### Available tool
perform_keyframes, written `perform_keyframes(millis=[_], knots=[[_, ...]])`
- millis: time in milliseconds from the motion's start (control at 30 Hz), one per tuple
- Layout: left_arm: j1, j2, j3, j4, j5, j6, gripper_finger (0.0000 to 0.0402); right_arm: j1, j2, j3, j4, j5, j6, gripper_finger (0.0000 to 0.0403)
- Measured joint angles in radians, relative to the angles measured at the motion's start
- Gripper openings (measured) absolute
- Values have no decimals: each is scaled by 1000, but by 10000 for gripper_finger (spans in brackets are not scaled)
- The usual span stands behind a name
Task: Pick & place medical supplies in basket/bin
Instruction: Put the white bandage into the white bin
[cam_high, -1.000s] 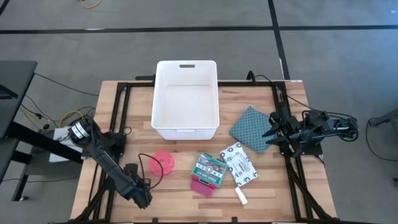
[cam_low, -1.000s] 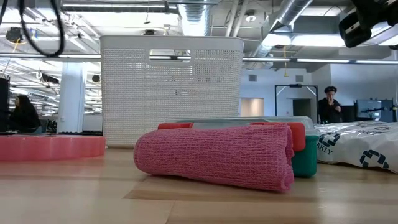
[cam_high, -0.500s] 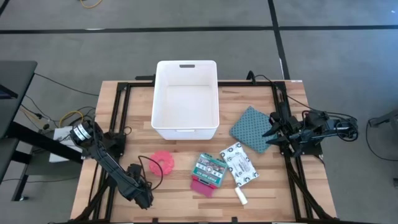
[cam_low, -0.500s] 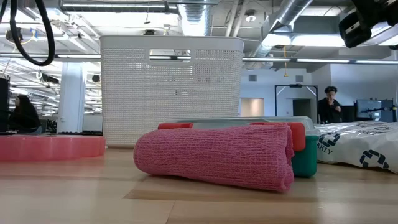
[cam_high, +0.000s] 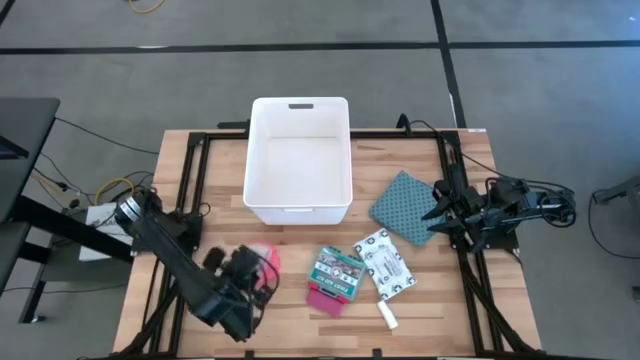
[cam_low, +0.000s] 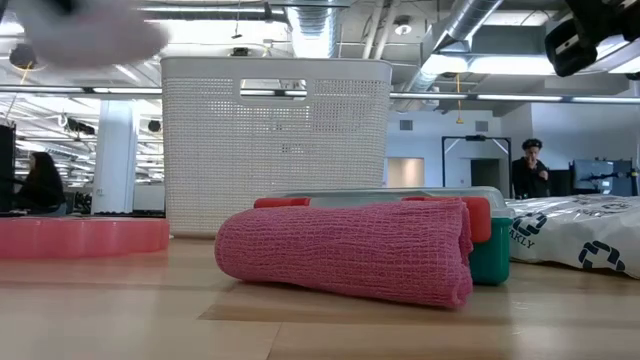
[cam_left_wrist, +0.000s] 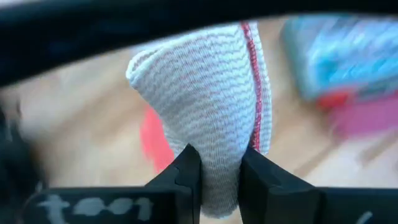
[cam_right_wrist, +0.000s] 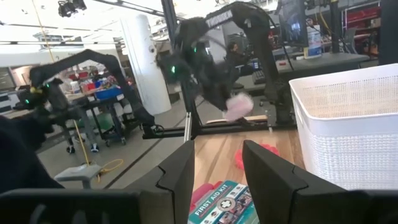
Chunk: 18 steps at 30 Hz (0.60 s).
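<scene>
Left gripper (cam_left_wrist: 219, 180) | moved over pink disc (cam_high: 266, 257) since 0.5 s | fingers clamped on white roll (cam_left_wrist: 214, 106)

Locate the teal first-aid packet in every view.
High view: teal packet, front centre of table, right of pink disc.
Low view: right of centre, behind the magenta roll.
Left wrist view: blurred, upper right.
Right wrist view: bottom centre.
Shared landmark: pink disc.

White tub (cam_high: 298, 160) upright, teal packet (cam_high: 337, 269) flat nearby
</scene>
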Motion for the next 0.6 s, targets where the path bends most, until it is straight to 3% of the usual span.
perform_keyframes(millis=[333,467,600], knots=[[275,-15,173,-9,-454,607,47,0,0,0,-22,0,0,130],[460,-16,224,36,-468,802,47,0,0,0,-22,0,0,130],[664,-14,230,150,-338,997,49,0,0,0,-22,0,0,130]])
